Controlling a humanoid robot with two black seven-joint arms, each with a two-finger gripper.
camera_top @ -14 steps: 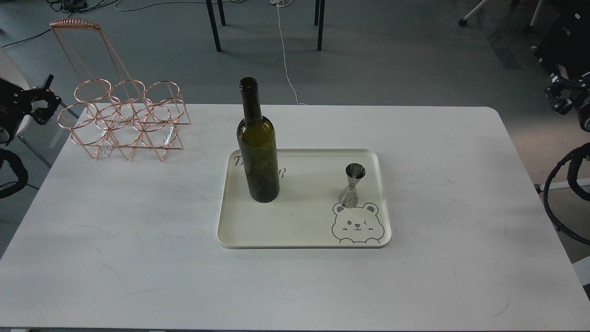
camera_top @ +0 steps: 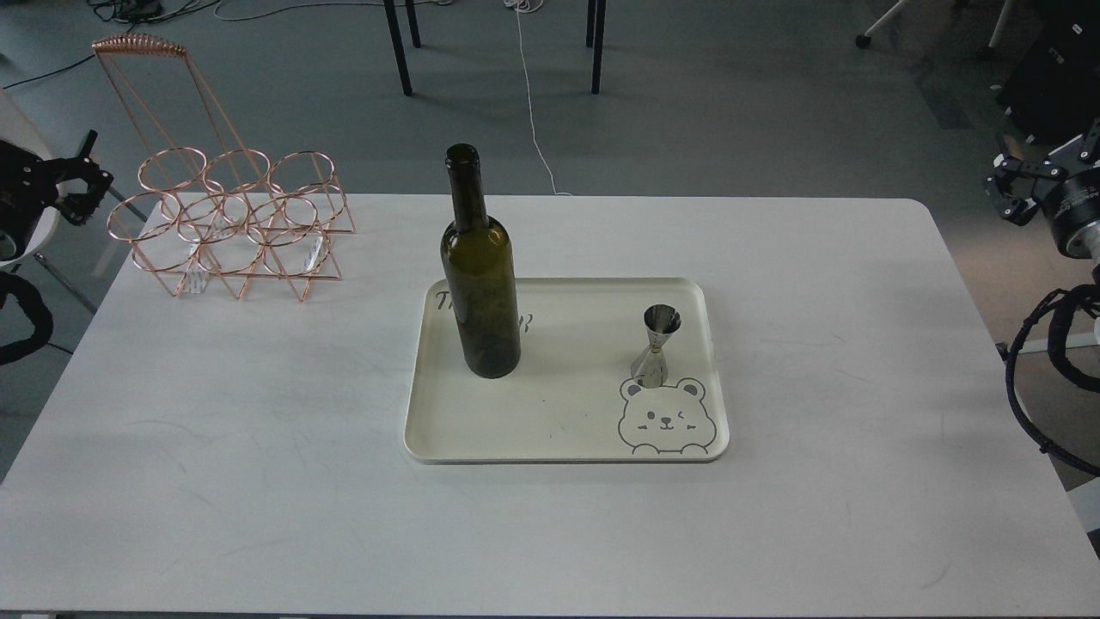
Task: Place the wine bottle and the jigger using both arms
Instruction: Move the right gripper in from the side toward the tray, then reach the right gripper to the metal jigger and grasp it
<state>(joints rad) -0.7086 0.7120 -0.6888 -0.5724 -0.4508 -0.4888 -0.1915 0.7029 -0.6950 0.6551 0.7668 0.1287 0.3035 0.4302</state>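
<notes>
The wine bottle (camera_top: 479, 275) is tall, dark olive-green and unlabelled. It stands upright on the left part of a cream tray (camera_top: 550, 434) at the table's middle. The jigger (camera_top: 656, 346), a small silver hourglass cup, stands upright on the tray's right part, just above a printed bear face. My left gripper (camera_top: 86, 182) hovers off the table's far left edge beside the wire rack, open and empty. My right gripper (camera_top: 1007, 191) hovers off the table's far right edge, open and empty. Both are far from the tray.
A copper wire bottle rack (camera_top: 232, 223) with several rings and a tall handle stands at the table's (camera_top: 258, 447) back left corner. Black cable loops hang beside each arm at the view's edges. Chair legs and floor cables lie beyond the table.
</notes>
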